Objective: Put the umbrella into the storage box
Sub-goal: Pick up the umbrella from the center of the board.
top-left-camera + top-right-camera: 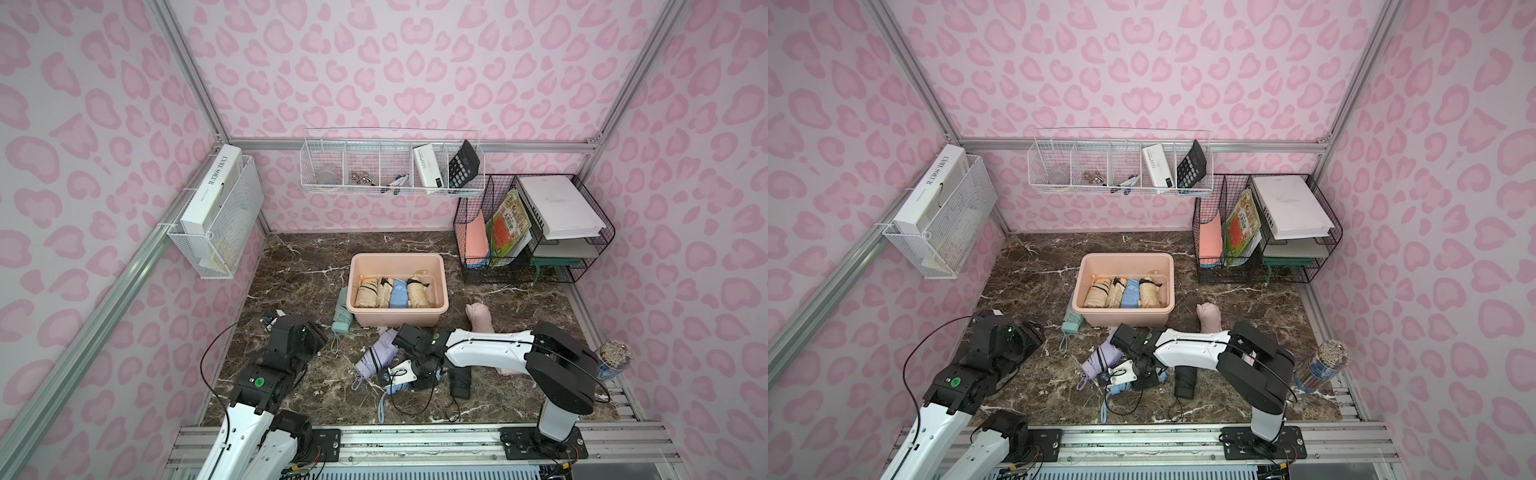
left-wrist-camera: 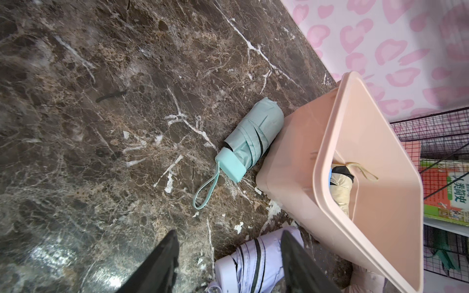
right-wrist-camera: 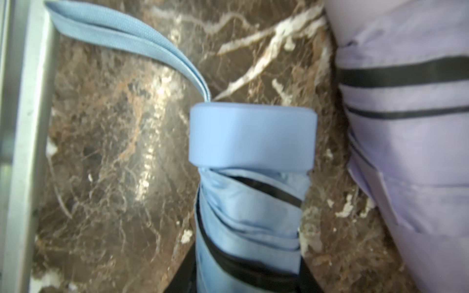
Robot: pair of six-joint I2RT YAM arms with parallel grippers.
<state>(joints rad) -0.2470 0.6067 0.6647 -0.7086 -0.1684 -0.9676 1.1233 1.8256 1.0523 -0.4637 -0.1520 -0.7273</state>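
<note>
Umbrella (image 3: 251, 203), the light blue folded one, is lying on the marble tabletop (image 1: 299, 266) near the front edge, just beside the lavender umbrella (image 3: 406, 126) and apart from the storage box (image 1: 397, 318). You are seeing the right gripper (image 3: 245, 271) standing down over it. Its black fingers (image 3: 184, 269) are pressing against both sides of the wrapped canopy, a little below the handle cap (image 3: 252, 137), so you are reading this as a grip on the umbrella. The body appears to be resting on the marble, not raised. The left gripper (image 2: 229, 233) is hanging with its jaws standing apart and holding nothing, near the mint umbrella (image 2: 253, 134), which is lying against the box's outer wall. You are probably dealing with a light item: soft, somewhat slippery fabric wrapped over a stiff folded frame. Expect the cloth to be giving under the pads while the core is resisting. The wrapped canopy below the cap is likely offering the surest hold, whereas the smooth, hard cap may be sliding out of flat pads. The wrist strap (image 3: 121, 28) is trailing loose and could be catching on the box rim. Inside the box, four folded umbrellas (image 1: 392, 293) are lying side by side, leaving bare floor at one end.
</note>
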